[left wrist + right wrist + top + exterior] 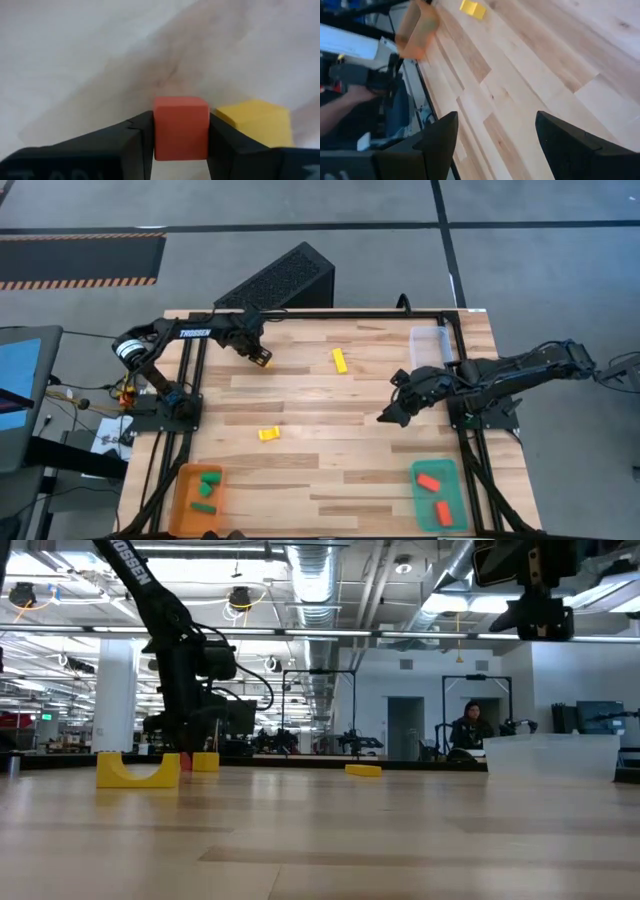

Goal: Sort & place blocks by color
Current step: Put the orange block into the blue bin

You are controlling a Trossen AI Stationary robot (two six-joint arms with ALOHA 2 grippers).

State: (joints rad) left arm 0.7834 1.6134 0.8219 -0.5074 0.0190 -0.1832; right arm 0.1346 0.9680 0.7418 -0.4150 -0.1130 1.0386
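Red cube (180, 128), matte, in L tool (180, 145)

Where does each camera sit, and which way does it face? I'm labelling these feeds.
High view: overhead, looking straight down; shows both arms, left hand, right hand, orange tray.
Low view: table height, facing the room; left arm by a yellow block.
Left wrist view: on the left arm, facing the table; its fingers grip a red block.
Right wrist view: on the right arm, facing across the table; open fingers.
Shared: the orange tray shows in high and right wrist views.
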